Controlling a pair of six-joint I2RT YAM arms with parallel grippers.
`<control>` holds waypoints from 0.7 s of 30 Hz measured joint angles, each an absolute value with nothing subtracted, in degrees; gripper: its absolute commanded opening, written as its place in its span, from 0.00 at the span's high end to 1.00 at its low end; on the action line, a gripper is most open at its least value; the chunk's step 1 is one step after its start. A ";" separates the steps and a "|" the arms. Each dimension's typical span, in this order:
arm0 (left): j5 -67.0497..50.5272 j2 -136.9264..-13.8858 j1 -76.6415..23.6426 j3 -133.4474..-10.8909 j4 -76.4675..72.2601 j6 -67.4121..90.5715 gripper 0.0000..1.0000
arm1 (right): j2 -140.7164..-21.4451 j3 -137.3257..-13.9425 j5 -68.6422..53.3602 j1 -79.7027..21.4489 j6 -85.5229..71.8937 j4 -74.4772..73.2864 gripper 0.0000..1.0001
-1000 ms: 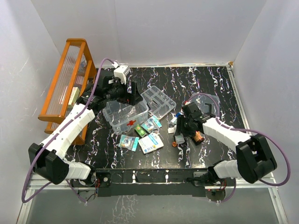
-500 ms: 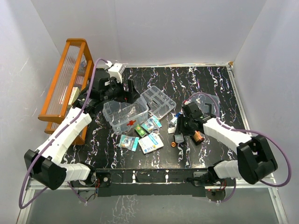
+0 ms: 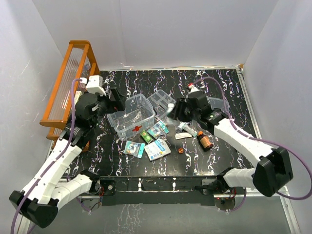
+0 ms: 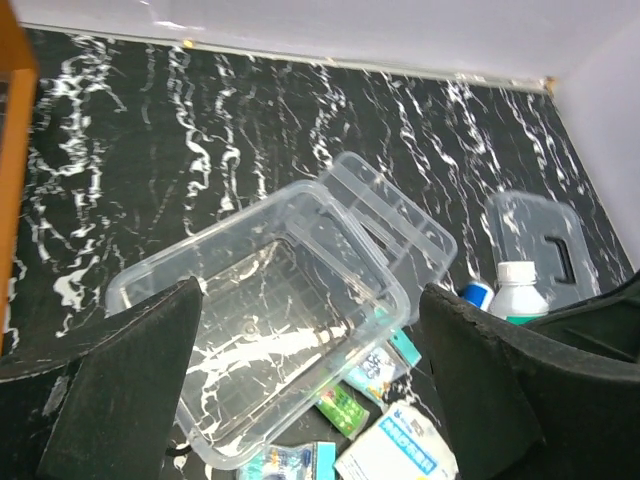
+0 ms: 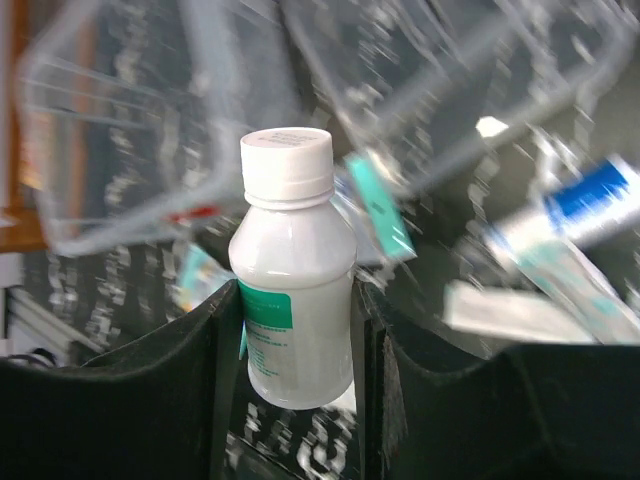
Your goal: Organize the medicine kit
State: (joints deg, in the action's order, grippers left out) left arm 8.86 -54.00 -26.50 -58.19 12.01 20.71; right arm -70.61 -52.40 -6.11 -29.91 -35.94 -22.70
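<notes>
Right arm: my right gripper [image 5: 295,345] is now clenched on the white bottle [image 5: 290,270], lifted off the table [image 3: 224,83] and carried toward the clear box [image 3: 130,118], mid-table, apparently empty. My left gripper [image 4: 310,350] has backed off, jaws wide, holding nothing. Judged: drop-in next

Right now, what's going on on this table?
Two robot arms are sorting a medicine kit. The right arm's jaws are closed on a white bottle, held upright in the air near the divided tray. The left arm's jaws hang open over the clear box, gripping nothing; the box looks empty. The lid lies flat on the table, and packets, a tube and an amber bottle lie loose there too.
</notes>
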 measured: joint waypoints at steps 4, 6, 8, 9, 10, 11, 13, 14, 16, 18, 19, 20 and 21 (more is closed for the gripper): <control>14.22 -49.95 -26.50 -56.58 12.82 21.91 0.11 | -75.40 -60.31 -6.09 -34.72 -37.93 -16.38 0.69; 16.40 -47.72 -26.50 -56.58 13.30 22.09 0.10 | -78.39 -64.60 -5.93 -37.60 -38.76 -13.30 0.69; 18.04 -45.71 -26.50 -56.69 13.78 21.87 0.09 | -81.52 -68.16 -5.74 -40.03 -39.20 -11.16 0.70; 18.83 -44.73 -26.50 -56.93 14.11 21.63 0.09 | -83.46 -69.97 -5.54 -41.17 -39.33 -10.35 0.70; 19.57 -43.92 -26.50 -57.41 14.48 21.37 0.08 | -85.12 -71.57 -5.39 -42.15 -39.38 -10.00 0.70; 20.38 -43.20 -26.50 -57.98 14.70 20.99 0.08 | -87.37 -73.56 -5.06 -43.27 -39.42 -9.72 0.70; 21.58 -42.15 -26.50 -59.16 14.98 20.36 0.08 | -91.57 -76.86 -4.23 -45.25 -39.38 -9.17 0.71; 22.11 -41.69 -26.50 -59.66 15.00 20.08 0.07 | -93.78 -78.59 -3.88 -46.26 -39.40 -9.26 0.71; 23.09 -40.91 -26.50 -60.40 15.05 19.64 0.08 | -98.21 -81.69 -3.14 -48.01 -39.31 -9.43 0.71; 23.73 -40.53 -26.50 -60.82 15.03 19.42 0.07 | -102.69 -84.90 -2.44 -49.69 -38.92 -10.44 0.71; 23.94 -40.53 -26.50 -60.95 15.05 19.31 0.07 | -104.73 -86.24 -2.09 -50.39 -38.65 -11.16 0.71; 24.10 -40.62 -26.50 -60.99 15.05 19.27 0.07 | -106.80 -87.68 -1.74 -51.09 -38.15 -12.19 0.71; 24.23 -40.73 -26.50 -61.01 15.05 19.25 0.07 | -108.57 -88.73 -1.52 -51.68 -37.69 -13.23 0.71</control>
